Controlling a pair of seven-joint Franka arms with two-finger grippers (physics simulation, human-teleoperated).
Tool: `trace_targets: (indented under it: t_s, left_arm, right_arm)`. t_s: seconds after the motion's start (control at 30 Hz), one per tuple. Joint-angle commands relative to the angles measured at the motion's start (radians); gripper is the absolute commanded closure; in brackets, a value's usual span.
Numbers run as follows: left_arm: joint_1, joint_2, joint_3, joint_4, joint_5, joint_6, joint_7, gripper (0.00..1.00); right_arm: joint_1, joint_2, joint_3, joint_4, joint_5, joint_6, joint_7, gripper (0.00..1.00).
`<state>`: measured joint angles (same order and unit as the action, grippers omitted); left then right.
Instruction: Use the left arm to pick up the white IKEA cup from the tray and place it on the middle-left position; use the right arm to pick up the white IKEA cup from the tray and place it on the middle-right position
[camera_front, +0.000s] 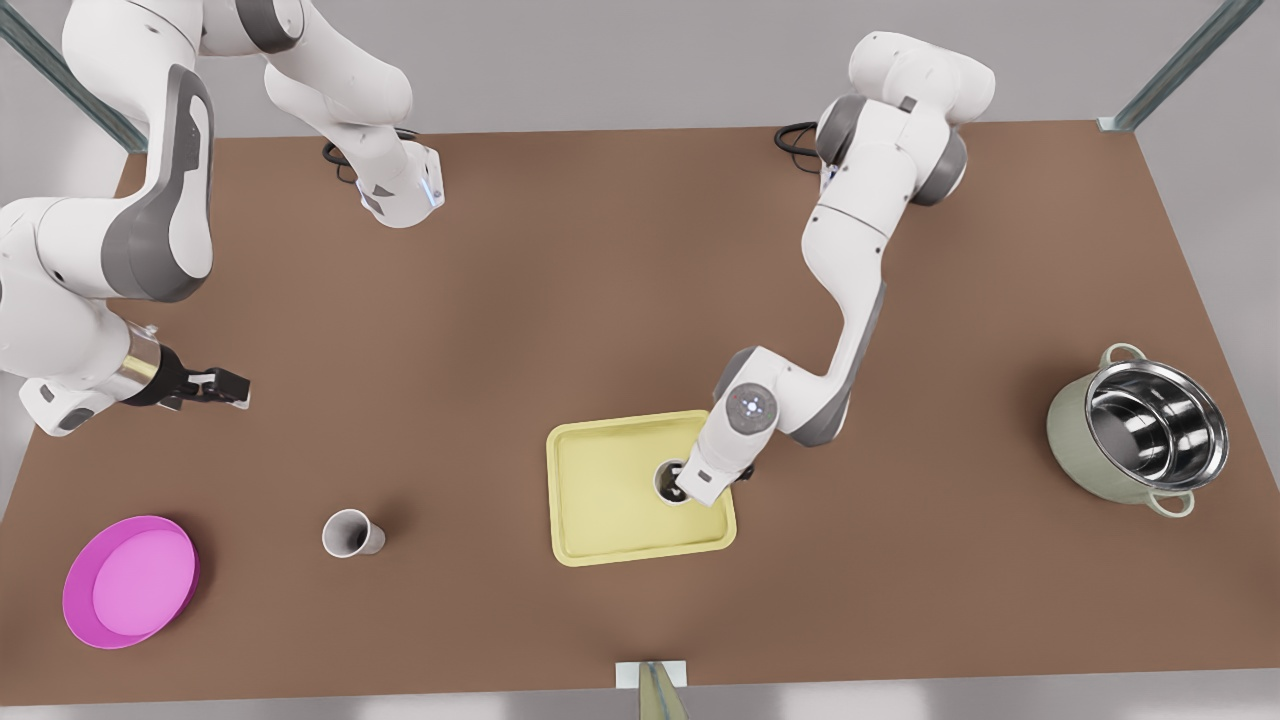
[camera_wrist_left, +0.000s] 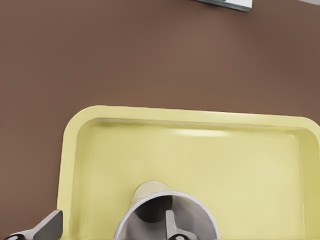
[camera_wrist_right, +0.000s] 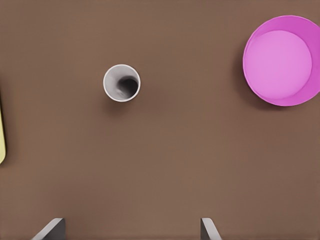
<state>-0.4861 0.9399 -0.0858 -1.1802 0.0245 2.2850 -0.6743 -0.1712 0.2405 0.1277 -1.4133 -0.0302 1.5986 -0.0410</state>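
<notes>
A white cup (camera_front: 668, 478) stands upright in the pale yellow tray (camera_front: 610, 480), towards the side at the front view's right. My left gripper (camera_front: 682, 486) is lowered onto it. In the left wrist view the left gripper (camera_wrist_left: 112, 227) is open, with one finger inside the cup (camera_wrist_left: 150, 200) and the other outside its wall, above the tray (camera_wrist_left: 200, 150). A second white cup (camera_front: 350, 533) stands on the brown table, to the front view's left of the tray. My right gripper (camera_front: 228, 385) hovers open farther back and left of that cup (camera_wrist_right: 121, 82).
A round magenta plate (camera_front: 130, 580) lies at the front view's near left corner, beyond the second cup from the tray. A steel pot (camera_front: 1140, 430) with pale green sides stands at the far right. A small bracket (camera_front: 650, 680) sits at the near table edge.
</notes>
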Motion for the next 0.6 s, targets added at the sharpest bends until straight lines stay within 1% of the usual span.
trace_targets:
  t_s: [0.0, 0.03, 0.07, 0.13, 0.17, 0.2, 0.23, 0.27, 0.3, 0.33, 0.47, 0.57]
  left_arm:
    - [0.0, 0.005, 0.0, 0.001, 0.003, 0.005, -0.014, 0.0]
    - [0.0, 0.008, 0.0, 0.001, 0.003, 0.005, -0.013, 0.0]
    - [0.0, 0.01, 0.0, 0.001, 0.002, 0.005, -0.013, 0.06]
    - [0.0, 0.01, 0.0, 0.004, -0.005, 0.005, -0.027, 0.42]
    - [0.0, 0.01, 0.0, 0.007, -0.009, 0.005, -0.028, 0.55]
    - [0.0, 0.01, 0.0, 0.011, -0.011, 0.005, -0.031, 0.64]
    - [0.0, 0.008, -0.002, 0.013, -0.011, 0.005, -0.044, 0.75]
    - [0.0, 0.008, -0.002, 0.014, -0.012, 0.007, -0.047, 0.84]
    - [0.0, 0.007, -0.002, 0.016, -0.011, 0.007, -0.064, 0.96]
    - [0.0, 0.007, -0.002, 0.016, -0.012, 0.007, -0.065, 1.0]
    - [-0.002, -0.026, 0.0, 0.014, -0.009, -0.012, -0.094, 1.0]
    - [0.004, -0.112, 0.001, 0.002, -0.008, -0.148, -0.102, 1.0]
  right_arm:
    - [0.001, -0.001, 0.001, 0.0, -0.002, 0.001, 0.023, 0.0]
    - [0.001, -0.001, 0.001, 0.0, -0.002, 0.003, 0.019, 0.0]
    - [0.001, -0.001, 0.001, 0.0, -0.002, 0.003, 0.021, 0.0]
    - [-0.001, 0.008, -0.002, 0.0, 0.0, 0.004, 0.016, 0.0]
    - [0.001, 0.008, 0.0, 0.0, -0.002, 0.007, 0.018, 0.0]
    - [0.001, 0.008, 0.0, 0.0, -0.002, 0.011, 0.019, 0.0]
    - [-0.001, 0.008, 0.0, 0.0, -0.002, 0.015, 0.019, 0.0]
    - [-0.001, 0.008, 0.0, 0.0, -0.004, 0.017, 0.019, 0.0]
    - [-0.002, 0.008, 0.0, 0.0, -0.004, 0.017, 0.019, 0.0]
    - [-0.001, 0.008, 0.0, 0.0, -0.004, 0.018, 0.019, 0.0]
    - [-0.001, 0.011, 0.001, 0.0, -0.005, 0.029, 0.019, 0.0]
    - [-0.002, 0.011, 0.0, 0.0, -0.004, 0.029, 0.019, 0.0]
